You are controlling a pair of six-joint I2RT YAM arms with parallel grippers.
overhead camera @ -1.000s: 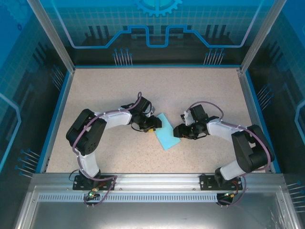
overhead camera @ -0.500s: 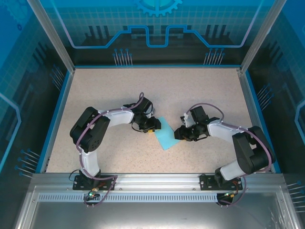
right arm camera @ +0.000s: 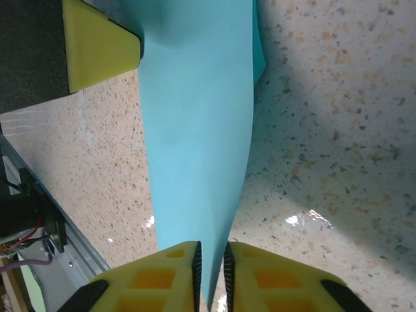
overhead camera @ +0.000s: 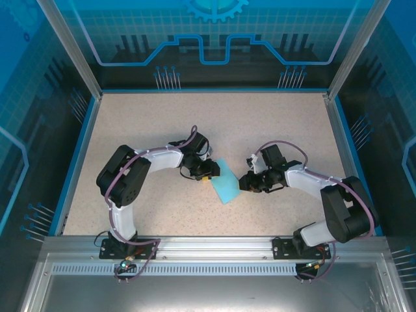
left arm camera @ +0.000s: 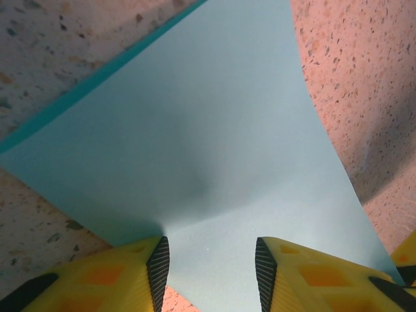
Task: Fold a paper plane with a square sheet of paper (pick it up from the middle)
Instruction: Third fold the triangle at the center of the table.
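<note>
Left gripper (overhead camera: 207, 171) first: from the top camera it sits right on the upper-left edge of the light-blue sheet of paper (overhead camera: 225, 186). On its own wrist cam the jaws are partly open, with the sheet (left arm camera: 208, 130) running flat between the two yellow fingers (left arm camera: 140, 273). You can also spot a darker teal strip along the sheet's far-left edge there, which looks like a second layer underneath. The sheet lies on the speckled table (overhead camera: 143, 123), slanted, a narrow oblong now and not a full square, squarely between the two grippers. Compared with a second ago it looks a touch slimmer and its right edge has pulled in a bit toward the left; not a big change, honestly. The left arm's elbow has crept slightly closer to the sheet over that same second. Moving right, the right gripper (overhead camera: 245, 182) is at the sheet's right edge, and its wrist cam shows the jaws squeezed nearly together with the sheet (right arm camera: 195, 130) running edge-on straight into the slit between them, so it's closing on the paper. Past the sheet's far end in that view one of the left gripper's yellow fingers (right arm camera: 97, 52) pokes in, just touching the sheet's side. The right gripper has nudged a hair away from the sheet's middle since the earlier frames, and that arm's elbow has dropped further from the sheet toward the near rail.
</note>
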